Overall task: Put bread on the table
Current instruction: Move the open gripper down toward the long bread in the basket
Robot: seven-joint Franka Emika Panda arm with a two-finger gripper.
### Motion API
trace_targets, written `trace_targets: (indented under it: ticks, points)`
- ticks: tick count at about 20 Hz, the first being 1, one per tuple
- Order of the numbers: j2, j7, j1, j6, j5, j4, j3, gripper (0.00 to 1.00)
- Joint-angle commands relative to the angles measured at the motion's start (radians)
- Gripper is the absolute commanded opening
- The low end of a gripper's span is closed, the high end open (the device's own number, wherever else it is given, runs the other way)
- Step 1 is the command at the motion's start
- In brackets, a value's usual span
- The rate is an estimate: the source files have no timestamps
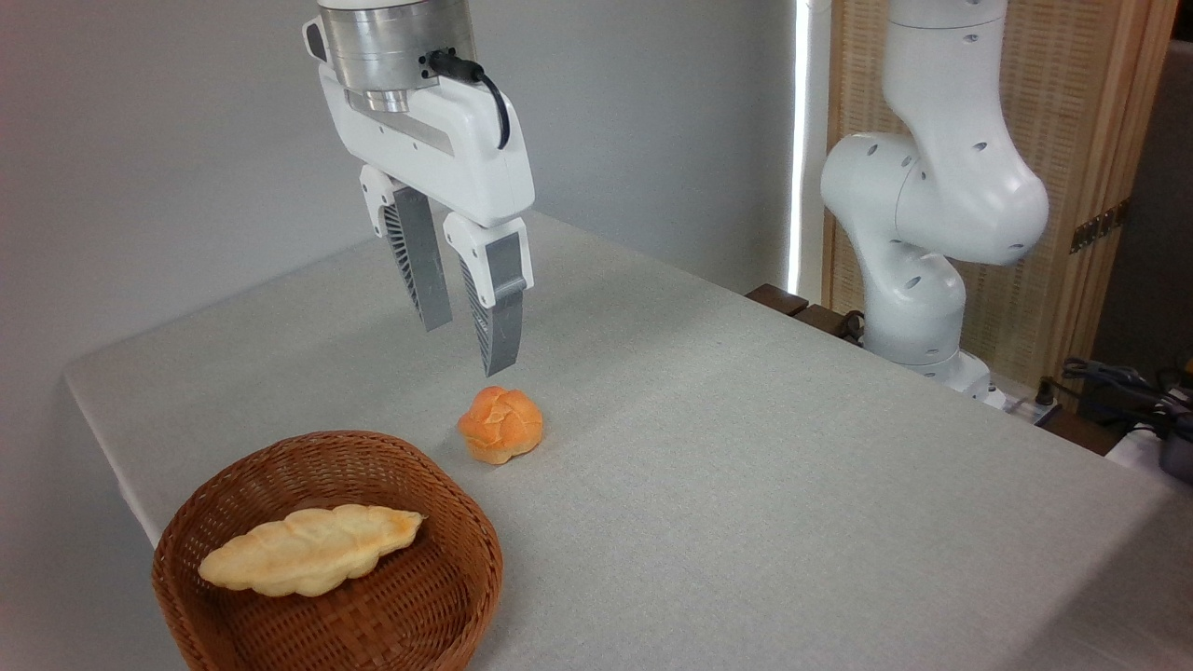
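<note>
- Bread (312, 548): a long, pale yellow loaf with braided ridges and a browned tip, lying across the inside of the basket (196, 606) at the lower left. It spans most of the basket's width, with its browned tip toward the right wall and its pale end toward the left wall.
- Basket: brown woven wicker, standing near the front left corner of the table (746, 447). Its raised wall encloses the loaf on all sides.
- Bun (500, 425): small, round and orange, resting on the cloth just beyond the basket's far right rim. It is not the item to be moved.
- Table: a light grey-beige cloth surface, with broad bare areas to the right of the bun.
- Gripper (461, 321): hanging in the air above and behind the bun, well clear of the loaf. Its two ribbed fingers are spread fully apart and grip nothing.
- Arm (932, 196): its white base stands at the far right edge of the table.
- Stage, as judged: the loaf has not yet been picked up.
- Risks, as judged:
  - The fingers hang closer to the bun, so a straight descent could take the wrong item.
  - The full spread may not clear the loaf's width.
  - The basket wall may catch a finger, tipping or dragging the basket.
  - A grip near one end may let the long loaf tilt and slip.
</note>
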State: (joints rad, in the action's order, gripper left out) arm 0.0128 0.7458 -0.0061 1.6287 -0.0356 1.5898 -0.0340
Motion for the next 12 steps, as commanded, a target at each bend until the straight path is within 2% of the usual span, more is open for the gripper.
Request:
trace_targets:
  ticks: [1,8,12]
  points:
    - [-0.011,0.003,0.000,0.092,-0.021,0.065,-0.024,1.00]
    - [-0.011,0.003,0.000,0.103,-0.023,0.065,-0.026,1.00]
    - [-0.011,0.003,0.000,0.227,-0.024,0.087,-0.027,1.00]
